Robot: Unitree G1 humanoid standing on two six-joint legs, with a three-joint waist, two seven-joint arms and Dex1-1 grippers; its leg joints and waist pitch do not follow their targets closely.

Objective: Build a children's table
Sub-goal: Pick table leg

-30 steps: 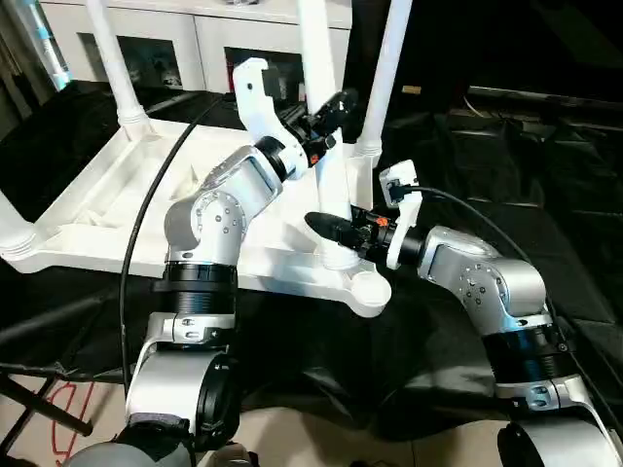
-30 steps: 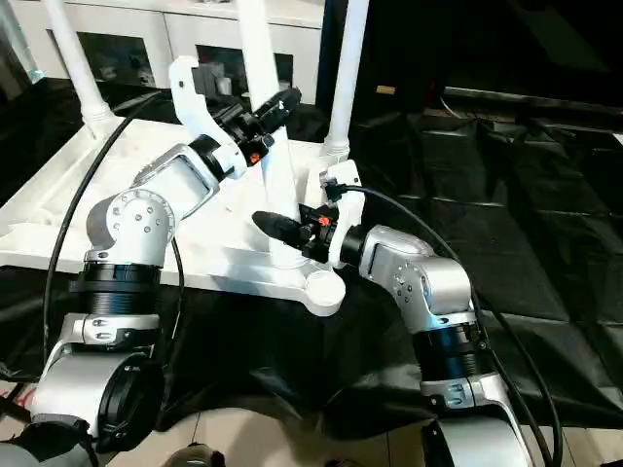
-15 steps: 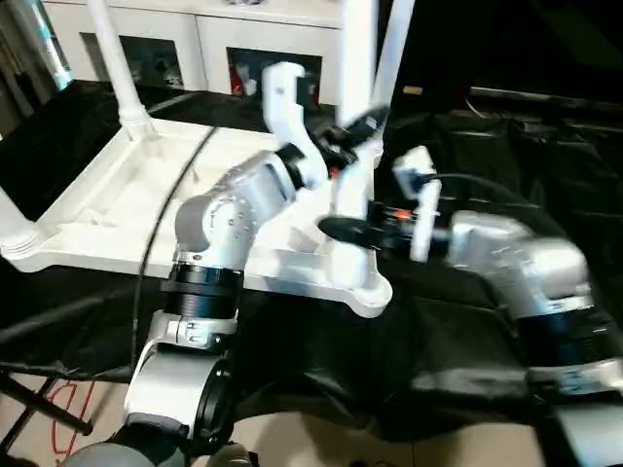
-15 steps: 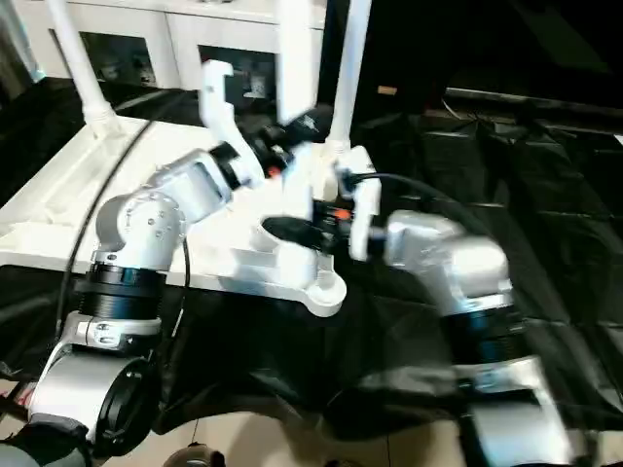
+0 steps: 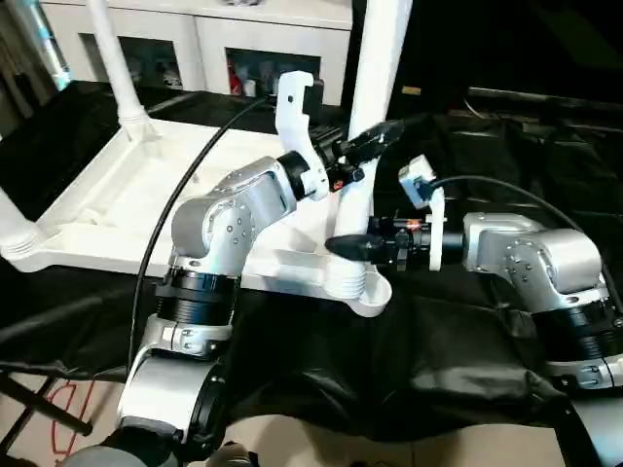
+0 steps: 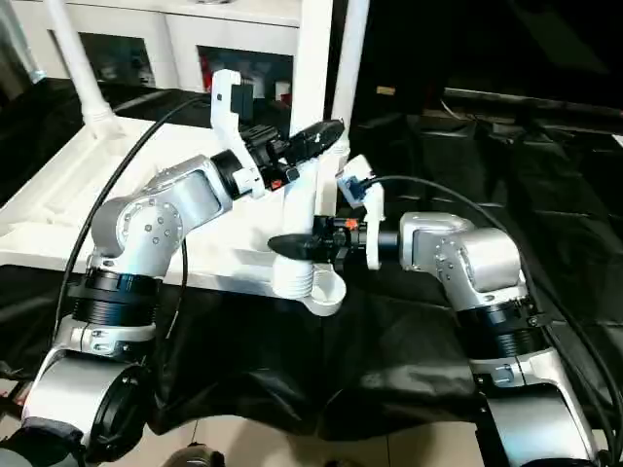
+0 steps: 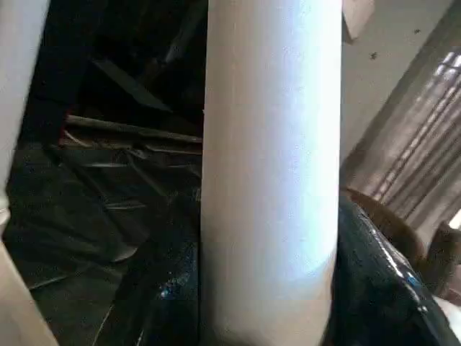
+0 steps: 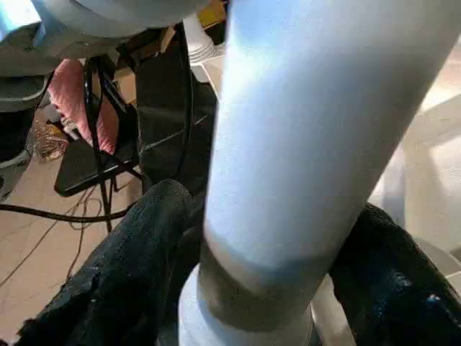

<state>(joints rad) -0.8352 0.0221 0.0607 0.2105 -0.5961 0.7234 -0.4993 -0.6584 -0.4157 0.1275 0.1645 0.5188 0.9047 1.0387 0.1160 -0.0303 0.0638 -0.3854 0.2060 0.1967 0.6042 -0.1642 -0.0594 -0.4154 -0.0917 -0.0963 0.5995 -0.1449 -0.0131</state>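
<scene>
Upside down on the black-draped work surface (image 5: pixel 467 331) lies the white plastic rectangular tabletop (image 5: pixel 107 209) with rounded bulging corners, its ribbed underside facing up. Long white tubular legs stand upright from its corners: one at the far left corner (image 5: pixel 115 60), one at the near left corner (image 5: pixel 10 222), one at the far right (image 6: pixel 348 58), and one at the near right corner (image 5: pixel 365 146), its ribbed flared end sitting at the corner socket (image 5: pixel 352 282).

Both arms work on that near right leg. The left gripper (image 5: pixel 370 144) reaches to the leg partway up, and the left wrist view shows its black fingers (image 7: pixel 374 281) on either side of the tube, pinching it. The right gripper (image 5: pixel 358 247) comes in level from the right, low down, just above the flared end; in the right wrist view its black fingers (image 8: pixel 130 274) straddle the leg, but whether they press on it or stand just off it I cannot tell.

Behind the tabletop stands a white cabinet with glass doors (image 5: pixel 195 44).
</scene>
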